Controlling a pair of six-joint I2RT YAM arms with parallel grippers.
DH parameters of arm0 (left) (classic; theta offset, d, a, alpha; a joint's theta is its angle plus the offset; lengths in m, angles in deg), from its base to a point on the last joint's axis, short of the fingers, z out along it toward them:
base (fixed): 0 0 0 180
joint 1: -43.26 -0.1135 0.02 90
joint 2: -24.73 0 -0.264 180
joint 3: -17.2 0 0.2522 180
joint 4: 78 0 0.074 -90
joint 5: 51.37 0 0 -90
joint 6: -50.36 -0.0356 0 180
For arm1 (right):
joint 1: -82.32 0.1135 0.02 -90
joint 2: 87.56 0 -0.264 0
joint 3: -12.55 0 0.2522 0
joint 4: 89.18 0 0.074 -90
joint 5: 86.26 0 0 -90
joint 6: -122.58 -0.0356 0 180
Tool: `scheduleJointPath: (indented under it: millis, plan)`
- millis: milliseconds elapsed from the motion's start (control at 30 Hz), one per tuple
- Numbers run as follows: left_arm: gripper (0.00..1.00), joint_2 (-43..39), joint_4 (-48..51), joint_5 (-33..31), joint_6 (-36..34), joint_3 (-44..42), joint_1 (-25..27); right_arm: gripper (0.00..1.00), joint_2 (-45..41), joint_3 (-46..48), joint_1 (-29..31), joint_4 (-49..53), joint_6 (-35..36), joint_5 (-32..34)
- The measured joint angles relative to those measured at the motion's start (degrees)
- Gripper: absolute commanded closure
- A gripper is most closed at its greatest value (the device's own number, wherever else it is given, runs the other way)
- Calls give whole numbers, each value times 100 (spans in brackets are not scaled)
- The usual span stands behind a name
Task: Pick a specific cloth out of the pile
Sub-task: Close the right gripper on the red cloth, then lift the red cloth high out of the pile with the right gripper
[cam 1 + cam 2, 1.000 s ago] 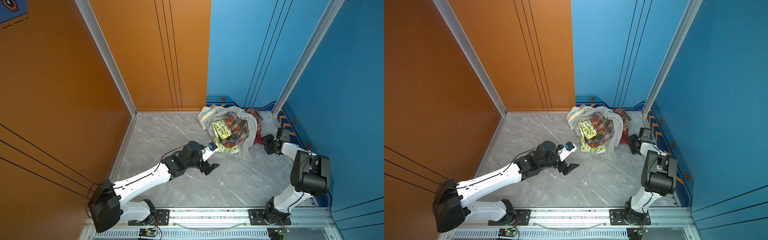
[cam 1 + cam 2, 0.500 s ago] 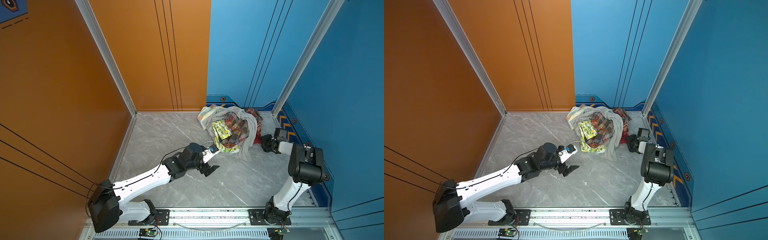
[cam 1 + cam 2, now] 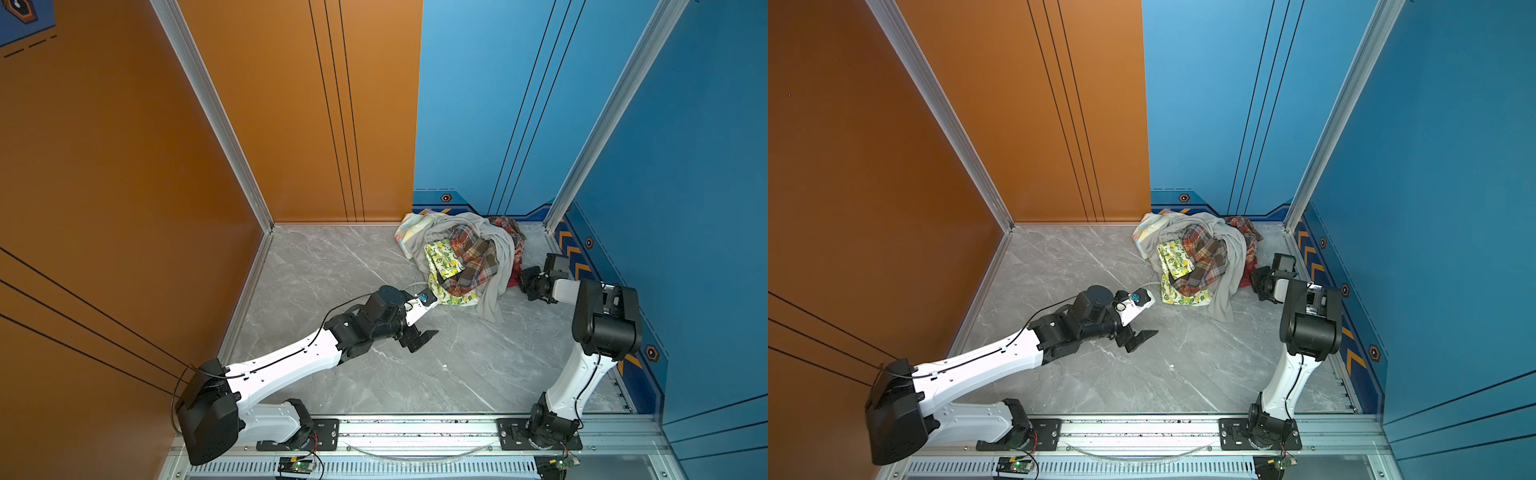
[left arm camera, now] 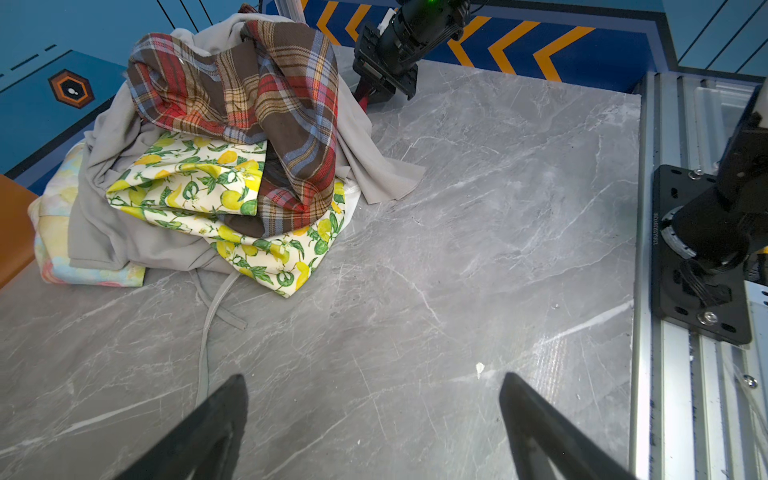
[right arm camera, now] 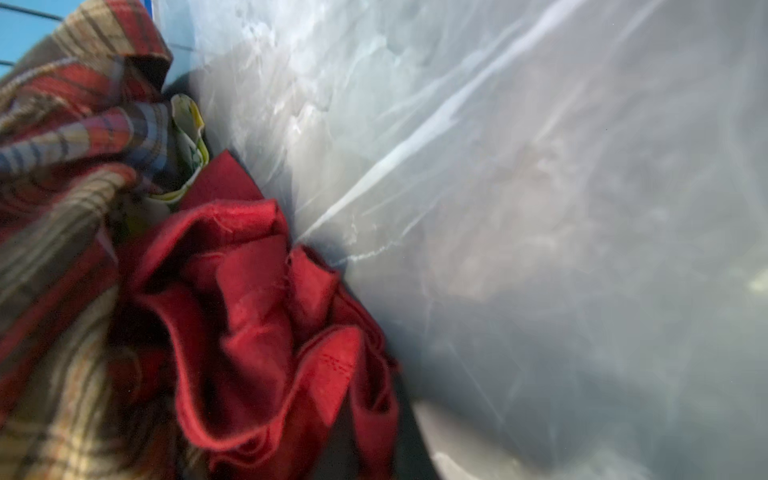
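Observation:
The pile [image 3: 461,257] [image 3: 1196,257] [image 4: 232,124] lies at the back right of the marble floor, with grey, plaid and lemon-print fabrics heaped together. The deep-red cloth [image 3: 514,277] [image 3: 1246,277] [image 5: 257,316] sticks out at the pile's right foot, under the plaid. My right gripper [image 3: 524,283] [image 3: 1257,283] [image 4: 376,89] lies low on the floor, shut on a fold of the cloth [image 4: 362,93]. The right wrist view shows bunched red folds. My left gripper [image 3: 428,321] [image 3: 1144,322] [image 4: 374,380] hangs open over bare floor in front of the pile, holding nothing.
A grey drawstring [image 4: 208,316] trails from the pile toward my left gripper. The blue side wall [image 3: 582,257] stands close behind my right gripper. The metal rail [image 3: 415,428] with both arm bases runs along the front edge.
My right gripper has edged in toward the pile's foot and closed its jaws on the red cloth. The left arm has barely shifted and stays open.

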Motion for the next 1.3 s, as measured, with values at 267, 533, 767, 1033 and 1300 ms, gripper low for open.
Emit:
scheduleJointPath:
  millis: [267,533,767,1033,1300]
  plan:
    - [4,-37,2,-81,0,0,0,100,-236,-675,203,503,240,341]
    - [3,-37,0,-208,55,0,-13,100,-868,-1292,479,1128,525,824]
    - [3,-37,-4,-229,223,0,-136,100,-946,-2116,514,1652,702,1075]
    - [3,-37,-4,-271,334,0,-280,100,-1049,-3191,601,2037,933,1237]
    - [3,-42,-46,-271,507,0,-492,100,-1058,-4179,885,2070,1056,1237]
